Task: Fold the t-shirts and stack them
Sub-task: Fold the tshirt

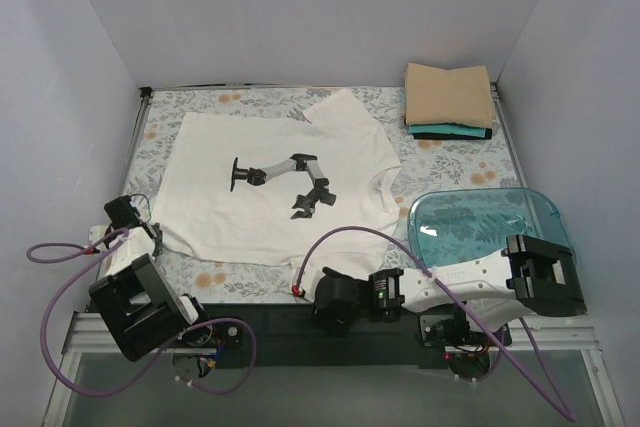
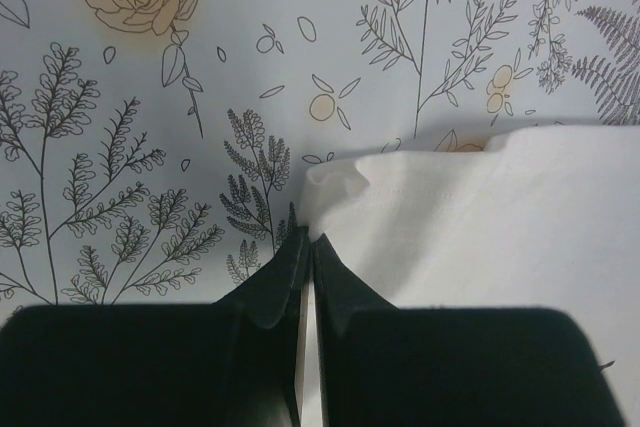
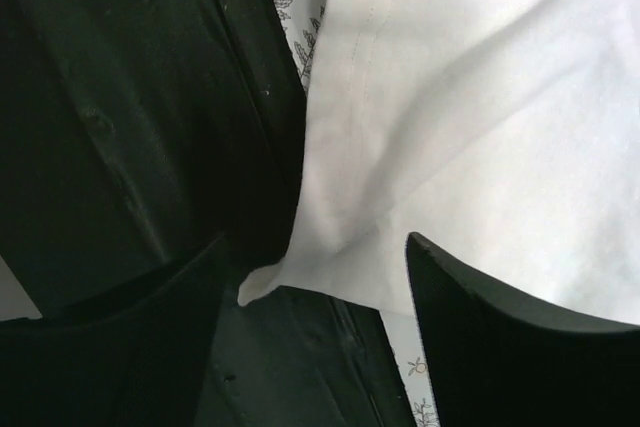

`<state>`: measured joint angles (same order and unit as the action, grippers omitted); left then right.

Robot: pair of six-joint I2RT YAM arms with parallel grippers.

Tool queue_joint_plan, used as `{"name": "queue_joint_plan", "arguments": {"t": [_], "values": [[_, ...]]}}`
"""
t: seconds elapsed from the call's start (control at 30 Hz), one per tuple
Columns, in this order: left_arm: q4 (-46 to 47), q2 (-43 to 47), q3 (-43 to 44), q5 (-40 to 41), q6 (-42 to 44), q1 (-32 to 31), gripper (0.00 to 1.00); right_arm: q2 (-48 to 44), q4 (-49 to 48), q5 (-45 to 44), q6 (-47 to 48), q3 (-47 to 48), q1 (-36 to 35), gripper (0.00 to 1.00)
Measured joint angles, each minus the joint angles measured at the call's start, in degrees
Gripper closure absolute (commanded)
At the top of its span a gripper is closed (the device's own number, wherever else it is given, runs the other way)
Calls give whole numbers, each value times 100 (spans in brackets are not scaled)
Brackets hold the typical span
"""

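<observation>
Right gripper (image 3: 318, 242): jaws wide, one on each side of a corner on the near edge of the off-white t-shirt (image 1: 250, 147). The corner pokes past the front of the table between them and is not clamped yet. Left gripper (image 2: 305, 242): pressed fully together at the shirt's near-left corner, tips at the cloth's edge. Can't tell whether any cloth is pinched between them

Scene, big to small:
- Floral table cover (image 1: 470, 172): covers the whole work surface
- The off-white shirt: spread flat, mid-table toward the left, one sleeve sticking out to the far side
- Clear blue tub (image 1: 480, 222): near right, just beside the shirt's right side
- Stack of folded t-shirts (image 1: 450, 97): far right corner, tan on top with teal and black edges under it, well apart from the spread shirt
- Print (image 1: 290, 179) on the shirt: a grey and black jointed arm

Step, as I judge it: taking hold of the near edge at two points for the first fold, with no fold made yet on this shirt. Next the right jaws need to close squarely on that corner and the left needs a sure hold. Then both should lift level and together, so the edge carries over without skewing or dragging the rest of the shirt

Writing: none legible. The print shows no lettering, and a small green patch (image 1: 385, 292) on the right arm is too small to read
</observation>
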<state>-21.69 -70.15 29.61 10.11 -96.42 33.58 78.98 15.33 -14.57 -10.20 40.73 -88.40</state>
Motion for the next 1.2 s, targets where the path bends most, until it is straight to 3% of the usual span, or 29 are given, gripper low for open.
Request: {"name": "queue_joint_plan", "arguments": {"t": [0.17, 0.2, 0.23, 0.3, 0.37, 0.63, 0.83, 1.2], "values": [[13, 0, -4, -11, 0, 0, 100, 546, -35, -323, -107, 188, -107, 44], [13, 0, -4, -9, -2, 0, 100, 658, -44, -372, -170, 223, -127, 65], [11, 0, -4, -9, -2, 0, 100, 695, -37, -396, -175, 262, -144, 75], [7, 0, -4, -7, -4, 0, 100, 728, -42, -522, -249, 317, -212, 90], [-15, 2, -4, -4, -26, 0, 100, 726, -33, -623, -293, 328, -262, 97], [-249, 96, -4, 195, -280, 0, 100, 280, 251, -702, -483, 321, -284, 99], [-719, 258, -4, 485, -741, 0, 100, -131, 450, -203, -492, 52, -286, 99], [-1036, 940, -63, 306, -1058, 0, 100, -577, 577, 120, -420, -28, -197, 99]]}}
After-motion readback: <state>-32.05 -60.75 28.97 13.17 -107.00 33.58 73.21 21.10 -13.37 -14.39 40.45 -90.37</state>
